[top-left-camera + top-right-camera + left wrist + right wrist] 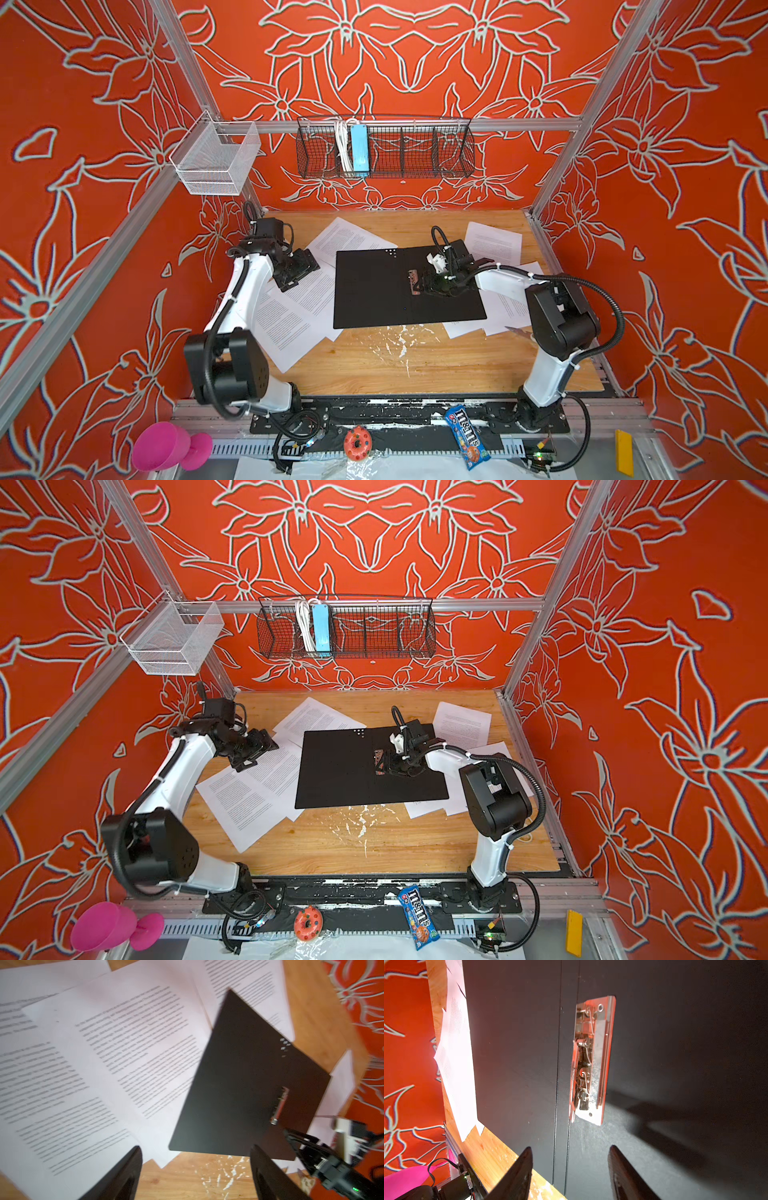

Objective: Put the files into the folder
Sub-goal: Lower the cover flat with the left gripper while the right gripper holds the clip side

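The folder (374,291) (336,771) lies open and flat at the middle of the wooden table, black inside up, with a metal clip (412,282) (591,1059) near its spine. The files (291,316) (249,796) (124,1053), white printed sheets, lie scattered to its left, behind it and to its right (492,243); some are partly tucked under its edges. My left gripper (291,278) (195,1147) hangs open over the sheets left of the folder and holds nothing. My right gripper (424,286) (571,1147) hovers over the folder beside the clip, jaws apart and empty.
A black wire basket (415,149) with a light-blue power strip (359,149) hangs on the back wall, and a white mesh basket (216,162) hangs at the left. White flecks (395,345) mark the table in front of the folder. A candy bag (467,436), a doughnut toy (356,442) and a pink object (166,446) lie along the front rail.
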Robot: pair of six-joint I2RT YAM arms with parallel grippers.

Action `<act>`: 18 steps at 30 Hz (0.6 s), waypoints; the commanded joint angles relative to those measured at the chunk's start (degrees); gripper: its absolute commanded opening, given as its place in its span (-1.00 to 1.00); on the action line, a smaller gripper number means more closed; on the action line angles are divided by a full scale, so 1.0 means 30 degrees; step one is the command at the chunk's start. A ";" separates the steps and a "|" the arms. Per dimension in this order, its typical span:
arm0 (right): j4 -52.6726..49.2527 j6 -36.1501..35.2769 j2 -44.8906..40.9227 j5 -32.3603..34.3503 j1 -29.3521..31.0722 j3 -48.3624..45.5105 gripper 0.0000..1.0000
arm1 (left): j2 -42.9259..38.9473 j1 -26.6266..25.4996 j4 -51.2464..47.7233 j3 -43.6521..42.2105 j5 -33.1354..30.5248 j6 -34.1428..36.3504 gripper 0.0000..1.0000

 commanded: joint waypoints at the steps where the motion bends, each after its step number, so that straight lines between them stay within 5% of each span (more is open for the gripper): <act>1: -0.0352 -0.0267 0.0362 -0.0029 0.0091 0.0432 0.18 | -0.0739 -0.1718 0.3427 -0.1676 0.5695 -0.1154 0.95; 7: -0.0072 -0.0019 0.1065 -0.0448 0.0113 0.0672 0.03 | 0.1002 -0.6135 0.9393 -0.4586 0.7512 -0.3772 0.95; 11: -0.0171 0.0012 0.1685 -0.0980 0.0173 0.1230 -0.19 | 0.2291 -0.6471 1.2509 -0.6168 0.7922 -0.5112 0.95; 18: -0.0302 0.0115 0.2255 -0.1140 0.0184 0.1750 -0.48 | 0.3998 -0.6471 1.2302 -0.6904 0.7088 -0.4182 0.95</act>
